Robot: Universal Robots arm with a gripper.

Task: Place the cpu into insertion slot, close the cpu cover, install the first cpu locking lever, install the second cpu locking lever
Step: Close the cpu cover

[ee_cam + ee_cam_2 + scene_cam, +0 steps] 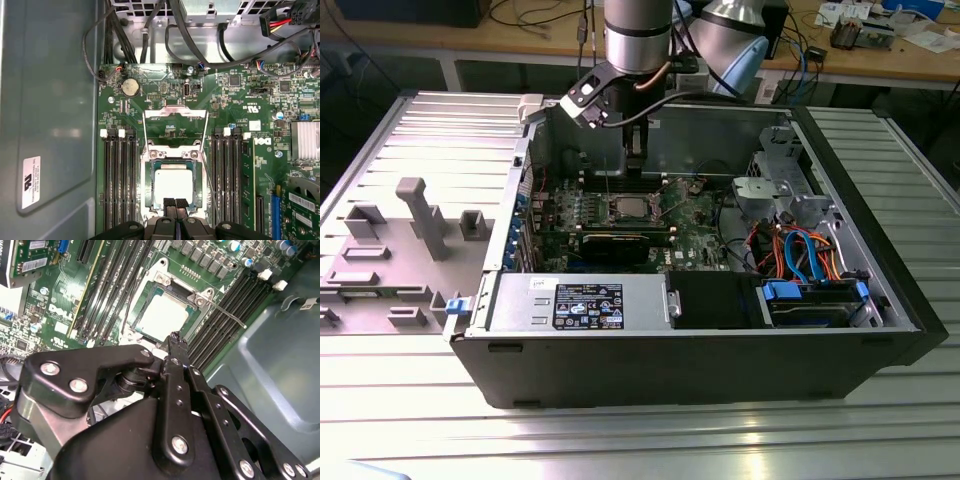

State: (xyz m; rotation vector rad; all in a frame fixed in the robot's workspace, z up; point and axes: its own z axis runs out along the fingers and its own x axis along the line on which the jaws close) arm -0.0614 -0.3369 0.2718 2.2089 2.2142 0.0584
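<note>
In the exterior view the arm's black two-fingered gripper (636, 165) reaches down into the open black metal computer case (670, 365). Directly beneath its tips sits the insertion slot (613, 208), a small silver-rimmed square socket in the green circuit board (695, 228); its parts are hard to separate here. In the second wrist view the gripper's fingers are pressed together with nothing between them. Just beyond their tips the cpu (162, 315), a flat square chip with a dull silver-grey top, lies seated in the slot. The cpu cover (194, 312), a thin silver metal frame with a cut-out middle, stands raised open at one end of the socket. A thin silver wire lever (225, 315) juts away to one side of the fingers, seemingly unlatched. In the first wrist view a second wire lever (145, 132) runs along the opposite side; whether it is latched I cannot tell. Placing looks done and the cover still open, with the levers probably left. The gripper's body hides the socket's near edge, so contact there is unclear.
</note>
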